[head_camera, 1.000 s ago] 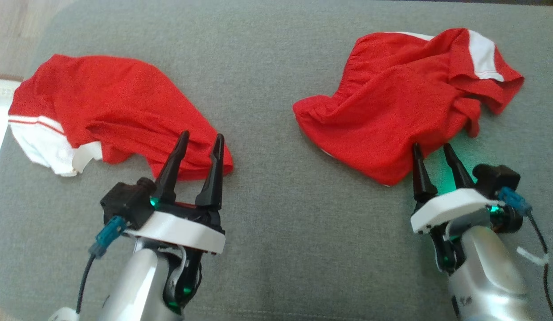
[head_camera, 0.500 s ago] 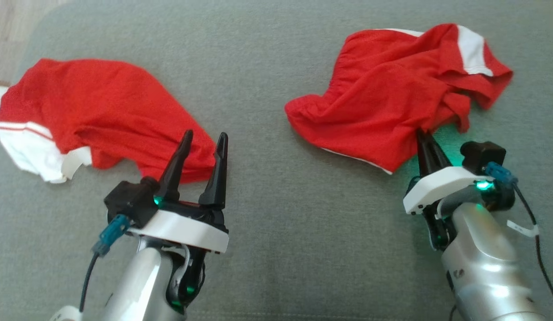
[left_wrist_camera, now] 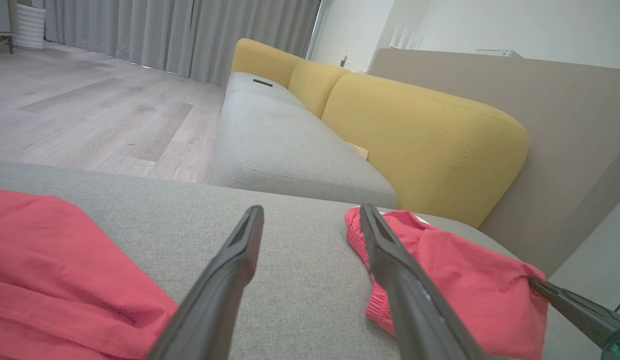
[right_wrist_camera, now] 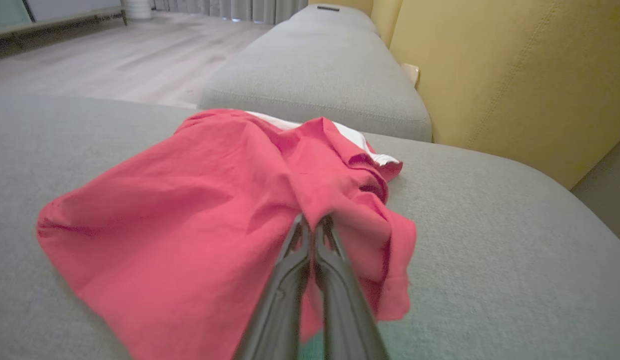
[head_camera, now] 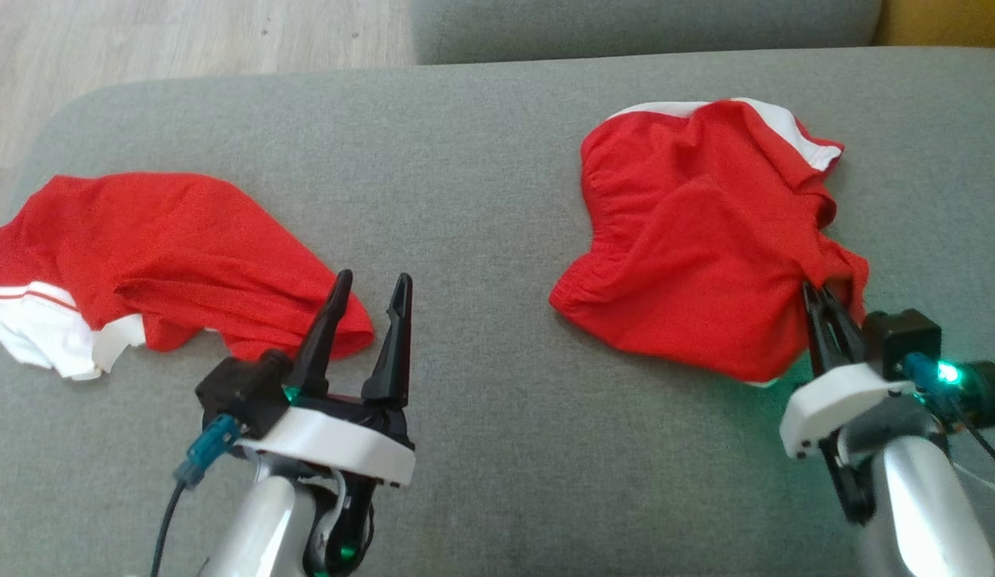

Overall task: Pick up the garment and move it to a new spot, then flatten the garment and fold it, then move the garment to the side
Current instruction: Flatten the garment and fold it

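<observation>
Two red garments with white trim lie on the grey sofa cushion [head_camera: 481,200]. My right gripper [head_camera: 811,290] is shut on the near right edge of the right garment [head_camera: 689,264], and the cloth bunches up around its fingertips [right_wrist_camera: 310,221]. That garment [left_wrist_camera: 459,285] also shows in the left wrist view, with the right gripper's finger at its corner. The left garment [head_camera: 168,256] lies spread out, its near right corner just beside my left gripper [head_camera: 374,277]. My left gripper [left_wrist_camera: 310,210] is open and holds nothing, hovering over bare cushion.
A second grey seat cushion [left_wrist_camera: 290,145] lies beyond this one, with a yellow backrest [left_wrist_camera: 419,140] to its right. Wooden floor [head_camera: 184,40] runs past the cushion's far left edge. Bare cushion lies between the two garments.
My right gripper has shut on the right garment's edge and drawn it rightward, bunching the cloth. The head camera has shifted, showing more of the far side. The left gripper stays open.
</observation>
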Tool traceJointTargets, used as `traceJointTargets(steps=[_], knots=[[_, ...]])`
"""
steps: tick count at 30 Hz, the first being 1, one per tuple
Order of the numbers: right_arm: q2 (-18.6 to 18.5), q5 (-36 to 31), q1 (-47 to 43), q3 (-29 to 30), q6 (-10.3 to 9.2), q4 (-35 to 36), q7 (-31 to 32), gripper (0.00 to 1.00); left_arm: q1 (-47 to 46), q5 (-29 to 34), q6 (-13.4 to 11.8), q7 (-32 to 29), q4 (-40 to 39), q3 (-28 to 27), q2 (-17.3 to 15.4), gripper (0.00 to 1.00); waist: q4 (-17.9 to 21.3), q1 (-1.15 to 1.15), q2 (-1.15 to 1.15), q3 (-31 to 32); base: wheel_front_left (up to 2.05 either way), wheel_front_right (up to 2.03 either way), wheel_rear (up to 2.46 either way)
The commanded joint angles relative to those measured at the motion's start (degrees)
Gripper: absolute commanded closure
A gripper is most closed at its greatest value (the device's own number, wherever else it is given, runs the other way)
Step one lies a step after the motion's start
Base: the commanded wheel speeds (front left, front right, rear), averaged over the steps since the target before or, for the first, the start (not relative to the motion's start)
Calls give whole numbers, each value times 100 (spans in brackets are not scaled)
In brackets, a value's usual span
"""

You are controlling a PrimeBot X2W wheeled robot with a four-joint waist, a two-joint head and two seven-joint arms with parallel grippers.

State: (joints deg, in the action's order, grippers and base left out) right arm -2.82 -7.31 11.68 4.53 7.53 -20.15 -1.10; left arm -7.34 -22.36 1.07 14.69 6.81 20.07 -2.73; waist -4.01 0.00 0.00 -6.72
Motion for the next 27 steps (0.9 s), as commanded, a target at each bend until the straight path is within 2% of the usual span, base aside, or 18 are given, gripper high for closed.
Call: traceJointTargets(steps=[1,5,8,16,27], knots=[[-6,-101,61,-104,-4,497,245,100,-192,-43,-22,30,-233,-126,-15,0,-25,0,0,-27,0,0,0],[-6,-351,-89,139,-4,1225,895,100,-232,-67,-4,30,-256,-64,-15,0,-142,0,0,-164,0,0,0],[-6,-675,59,412,-4,1189,1098,100,-313,-76,19,30,-233,-12,-15,0,-275,0,0,-266,0,0,0],[-6,-1460,944,983,-4,121,1051,100,-420,-107,22,30,-190,24,-15,0,-561,0,0,-464,0,0,0],[-9,-2263,2253,1450,-4,-1424,985,100,-530,-142,10,30,-193,109,-15,0,-753,0,0,-637,0,0,0]])
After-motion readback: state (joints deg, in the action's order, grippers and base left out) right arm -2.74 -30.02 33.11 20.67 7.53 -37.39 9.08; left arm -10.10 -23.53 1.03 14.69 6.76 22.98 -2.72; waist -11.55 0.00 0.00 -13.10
